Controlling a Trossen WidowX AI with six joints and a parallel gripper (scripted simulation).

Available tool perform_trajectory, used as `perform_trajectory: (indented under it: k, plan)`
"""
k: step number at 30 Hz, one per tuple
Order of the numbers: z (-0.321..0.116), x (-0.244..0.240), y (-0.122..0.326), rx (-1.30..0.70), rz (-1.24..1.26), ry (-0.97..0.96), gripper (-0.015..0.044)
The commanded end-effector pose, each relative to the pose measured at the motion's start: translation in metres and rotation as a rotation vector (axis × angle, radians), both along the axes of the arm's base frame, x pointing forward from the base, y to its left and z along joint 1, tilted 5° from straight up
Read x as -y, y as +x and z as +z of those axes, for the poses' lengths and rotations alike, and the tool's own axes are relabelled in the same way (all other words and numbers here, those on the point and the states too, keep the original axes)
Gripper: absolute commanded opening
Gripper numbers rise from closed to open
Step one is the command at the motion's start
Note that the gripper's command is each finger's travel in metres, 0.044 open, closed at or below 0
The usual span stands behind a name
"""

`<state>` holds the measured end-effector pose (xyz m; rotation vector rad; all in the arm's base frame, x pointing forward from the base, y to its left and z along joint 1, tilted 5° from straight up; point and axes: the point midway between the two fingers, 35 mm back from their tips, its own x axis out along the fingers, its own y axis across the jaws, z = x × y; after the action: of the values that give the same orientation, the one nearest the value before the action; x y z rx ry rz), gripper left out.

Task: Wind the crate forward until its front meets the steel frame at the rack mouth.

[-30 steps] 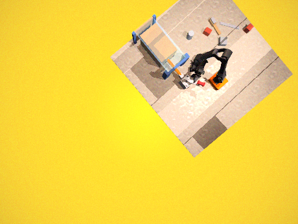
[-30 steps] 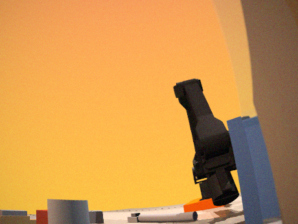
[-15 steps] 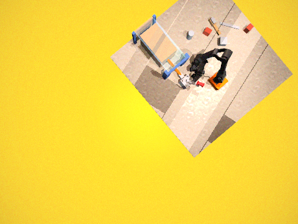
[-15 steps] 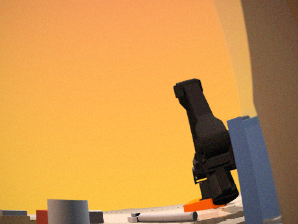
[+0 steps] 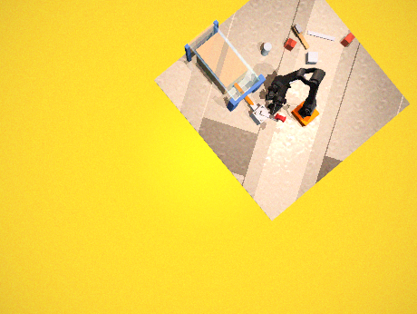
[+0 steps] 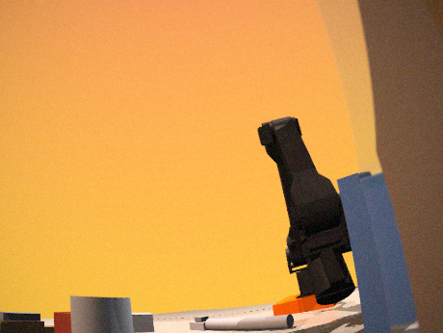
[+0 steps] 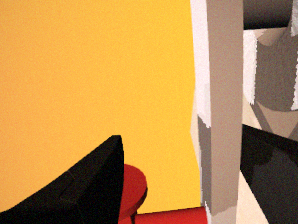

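The tan crate (image 5: pixel 219 54) lies inside the clear-panelled cubby, with a gap between its front and the blue frame (image 5: pixel 232 104) (image 6: pixel 380 250) at the mouth. An orange strap (image 5: pixel 248 100) runs out to the grey winch (image 5: pixel 257 118). The handle lies across the winch top, its red knob (image 5: pixel 280 118) (image 7: pixel 135 187) sticking out toward the arm base. My gripper (image 5: pixel 274 111) (image 7: pixel 181 131) is open beside the winch and knob. A pale upright bar (image 7: pixel 225 100) stands between the fingers, nearer the right one; it looks like part of the handle. The key's seat in the hole is hidden.
A grey cylinder (image 5: pixel 266 49) (image 6: pixel 101 315) stands right of the cubby. Farther back are a hammer (image 5: pixel 303 40), two red blocks (image 5: pixel 290 44) (image 5: pixel 347 40), a grey-white block (image 5: pixel 312 57) and a thin pale bar (image 5: pixel 321 35). The orange arm base (image 5: pixel 299 116) (image 6: pixel 294 306) is close to the knob.
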<state>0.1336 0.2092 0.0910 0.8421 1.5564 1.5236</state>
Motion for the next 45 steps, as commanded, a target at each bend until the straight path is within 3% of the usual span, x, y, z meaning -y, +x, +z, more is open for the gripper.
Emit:
perform_trajectory:
  k: [1, 45]
  plan:
    - [-0.0009, -0.0001, 0.0002, 0.005, 0.0, 0.002, 0.024]
    - [-0.0071, -0.0012, 0.0034, 0.0, 0.0, 0.0, 0.024]
